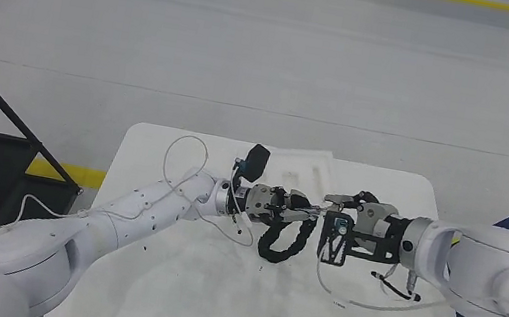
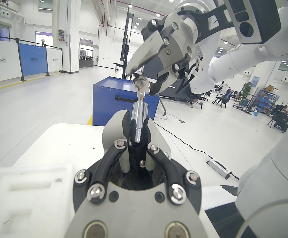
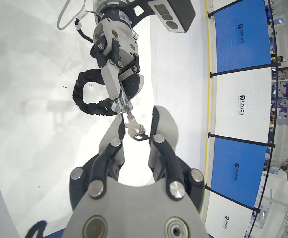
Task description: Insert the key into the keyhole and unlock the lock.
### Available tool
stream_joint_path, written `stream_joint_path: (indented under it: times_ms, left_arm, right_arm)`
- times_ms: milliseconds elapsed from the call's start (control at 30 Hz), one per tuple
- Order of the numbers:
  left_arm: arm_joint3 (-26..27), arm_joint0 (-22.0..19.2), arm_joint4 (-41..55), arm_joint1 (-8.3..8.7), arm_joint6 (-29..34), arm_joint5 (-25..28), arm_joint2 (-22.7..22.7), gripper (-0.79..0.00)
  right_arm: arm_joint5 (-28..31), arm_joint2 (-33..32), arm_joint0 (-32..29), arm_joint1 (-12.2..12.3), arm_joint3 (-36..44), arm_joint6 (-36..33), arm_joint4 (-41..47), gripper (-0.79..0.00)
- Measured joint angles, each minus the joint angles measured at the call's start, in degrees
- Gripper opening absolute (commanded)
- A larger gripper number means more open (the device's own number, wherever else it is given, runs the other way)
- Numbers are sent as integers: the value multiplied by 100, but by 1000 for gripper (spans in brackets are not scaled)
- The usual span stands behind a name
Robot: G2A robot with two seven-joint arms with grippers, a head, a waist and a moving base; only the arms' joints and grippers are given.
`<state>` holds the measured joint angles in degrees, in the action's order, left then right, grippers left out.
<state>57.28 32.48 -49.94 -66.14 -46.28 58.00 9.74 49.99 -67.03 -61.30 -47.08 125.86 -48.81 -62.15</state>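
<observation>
Silver on chrome: clamps shiny cylinder lock (image 2: 138, 121) with black cable loop (image 3: 78, 94) in closed left gripper (image 2: 135, 118); straddles inserted flat metal key (image 3: 133, 126) with right gripper (image 3: 137, 117), jaws parted.

The worktop (image 1: 212, 293) is a white slab with rounded corners and a smooth, matt surface. It stands on a pale grey floor (image 1: 253, 47).

A white foam block (image 1: 298, 169) lies flat on the worktop at the far edge, near the middle of that side. The left wrist view shows the foam block (image 2: 33, 187) up close, with angular recesses cut into its top face, and the bare worktop (image 2: 67, 139) stretches beyond it to a rounded corner.

A few tiny dark specks (image 3: 65, 86) lie scattered on the white worktop (image 3: 33, 90), well apart from one another. One more speck (image 2: 93, 148) sits on the open surface just past the foam block.
</observation>
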Motion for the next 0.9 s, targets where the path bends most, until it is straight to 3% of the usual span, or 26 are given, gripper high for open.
stream_joint_path:
  times_ms: [233, 267, 333, 567, 900]
  left_arm:
    - [11, -12, 36, 21, 0, 0, 6, -785]
    - [14, -11, 41, 25, 0, 0, 10, -785]
    - [30, -8, 43, 31, 0, 0, 23, -785]
    - [98, 0, -67, 46, 0, 0, 76, -785]
    - [237, 48, -821, 27, -5, -4, 377, -785]
  right_arm:
    - [-19, 6, 5, 19, 14, -99, 5, -610]
    - [-18, 3, 3, 22, 16, -109, 11, -720]
    - [-23, 1, -5, 29, 3, -138, 32, -785]
    - [-365, 11, -48, 32, -234, -256, 677, -785]
    - [-1358, -184, -13, 87, -617, -1103, 2853, -785]
